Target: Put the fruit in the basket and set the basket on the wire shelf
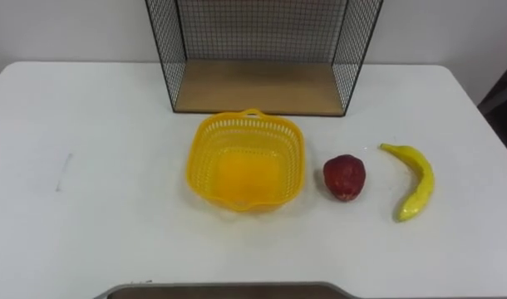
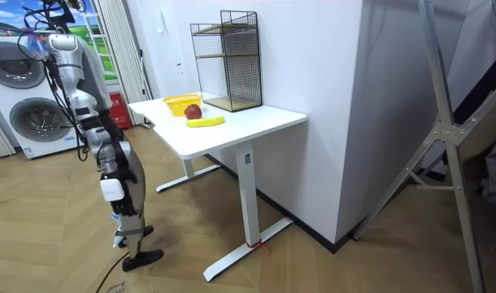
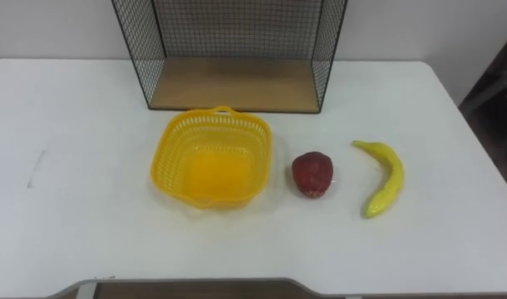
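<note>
Empty basket (image 1: 246, 158) at table (image 1: 87, 208) centre, just near of wire shelf (image 1: 258, 50); apple (image 1: 344, 176), then banana (image 1: 413, 181), to its right; right hand (image 2: 109, 155) lowered beside body, whether open or closed cannot be told

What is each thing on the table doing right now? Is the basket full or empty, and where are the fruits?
Basket: upright on the table, empty.
Red apple: on the table just right of the basket, not in it.
Banana: lying flat on the table, right of the apple, apart from it.
Wire shelf: standing at the back of the table behind the basket, lower board bare.
</note>
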